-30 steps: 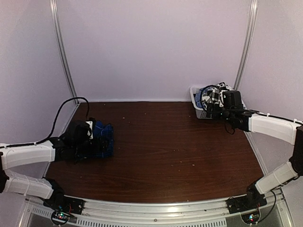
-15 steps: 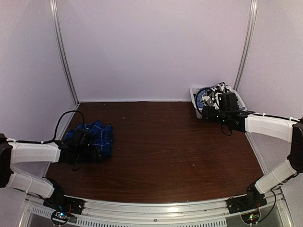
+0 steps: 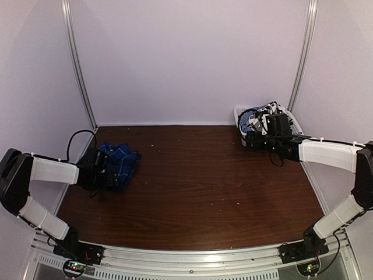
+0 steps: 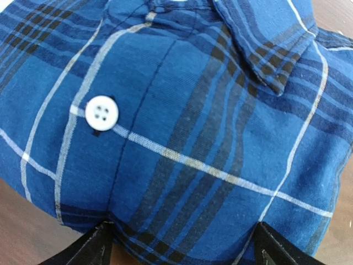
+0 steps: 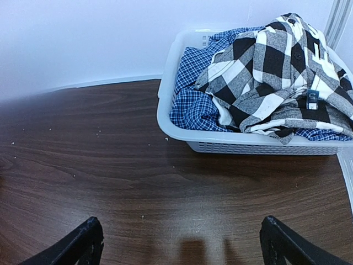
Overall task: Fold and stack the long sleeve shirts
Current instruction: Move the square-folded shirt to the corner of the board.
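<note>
Soft, even, dimmish light; overhead view grainy, wrist views sharper, edges bowed.

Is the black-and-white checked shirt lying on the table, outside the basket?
No, the black-and-white checked shirt lies on top of a blue checked shirt inside the white basket.

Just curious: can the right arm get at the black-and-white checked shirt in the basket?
Probably yes. The right hand is open and faces the basket, with only table between them, and the black-and-white checked shirt lies on top, uncovered.
</note>
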Controlling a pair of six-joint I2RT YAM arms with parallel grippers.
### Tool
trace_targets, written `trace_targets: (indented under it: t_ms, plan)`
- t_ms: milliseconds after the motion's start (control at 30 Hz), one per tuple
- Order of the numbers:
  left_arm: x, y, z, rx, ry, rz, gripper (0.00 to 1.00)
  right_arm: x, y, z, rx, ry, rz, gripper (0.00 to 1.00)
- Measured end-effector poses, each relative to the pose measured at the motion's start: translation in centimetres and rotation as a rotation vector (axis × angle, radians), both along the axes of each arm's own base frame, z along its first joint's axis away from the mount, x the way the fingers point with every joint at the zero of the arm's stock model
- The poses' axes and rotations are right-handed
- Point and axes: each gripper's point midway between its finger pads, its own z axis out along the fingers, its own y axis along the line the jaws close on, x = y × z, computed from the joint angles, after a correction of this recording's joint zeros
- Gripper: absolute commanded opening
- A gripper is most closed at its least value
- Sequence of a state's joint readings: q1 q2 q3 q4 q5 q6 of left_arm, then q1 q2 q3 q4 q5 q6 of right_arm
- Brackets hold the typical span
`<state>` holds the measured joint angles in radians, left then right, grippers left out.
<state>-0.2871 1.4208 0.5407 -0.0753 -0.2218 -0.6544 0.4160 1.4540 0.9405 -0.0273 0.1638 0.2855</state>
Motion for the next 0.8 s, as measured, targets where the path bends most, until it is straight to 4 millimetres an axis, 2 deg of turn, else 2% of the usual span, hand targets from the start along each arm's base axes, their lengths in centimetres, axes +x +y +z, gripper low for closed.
trace_targets:
  t_ms: [100, 200, 367, 500, 600, 800]
  plan:
    - [1.1, -0.3, 0.3, -0.001, -0.004, -0.015, 0.89, 0.0, 0.1, -0.1, 0.002, 0.003, 0.006, 1.0]
    - [1.9, -1.0, 1.5, -0.023, -0.039, -0.046, 0.9, 0.0, 0.2, -0.3, 0.003, 0.007, 0.009, 1.0]
    - [2.9, -2.8, 5.4, -0.047, -0.147, -0.119, 0.89, -0.3, 0.2, -1.1, 0.001, 0.021, 0.01, 1.0]
    - [5.0, -4.6, 7.6, -0.039, -0.198, -0.178, 0.89, -0.5, 0.4, -1.3, 0.012, 0.028, 0.02, 1.0]
    - [6.5, -5.9, 7.2, 0.004, -0.182, -0.222, 0.89, -0.5, 0.6, -1.3, 0.016, 0.029, 0.027, 1.0]
    - [8.5, -7.9, 4.4, 0.126, -0.098, -0.299, 0.89, -0.7, 0.6, -1.6, 0.019, 0.036, 0.029, 1.0]
